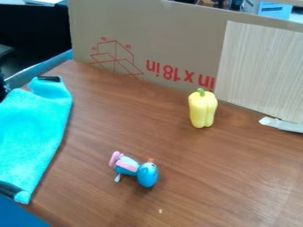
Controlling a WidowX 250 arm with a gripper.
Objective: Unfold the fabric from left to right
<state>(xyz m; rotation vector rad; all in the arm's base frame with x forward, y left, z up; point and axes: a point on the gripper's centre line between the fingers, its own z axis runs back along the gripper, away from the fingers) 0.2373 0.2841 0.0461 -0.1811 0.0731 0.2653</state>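
Cloth (33, 133) lies along the left side of the table (172, 195), its left part cut off by the view's edge. It is turquoise, long and fairly flat, with a raised, rumpled end at the far side and a dark patch (48, 79) on that edge. At its near end, a dark strip (10, 189) sits across the corner. Whether the gripper is released, clenched or grasping the cloth, I cannot tell.

To the right of the cloth, well apart from it, a blue toy (147, 174) with pink parts lies on the wood, nearer the near edge. It stands in the way on that side, in line with the cloth's near half. Farther off to the right, a yellow pepper (203, 109) stands upright, green stem up, near the back.

Behind them a cardboard panel (148, 40) with red print closes off the far side, and a pale board (260, 71) covers its right part. A whitish strip (281, 124) lies at the right edge, by the foot of the board.
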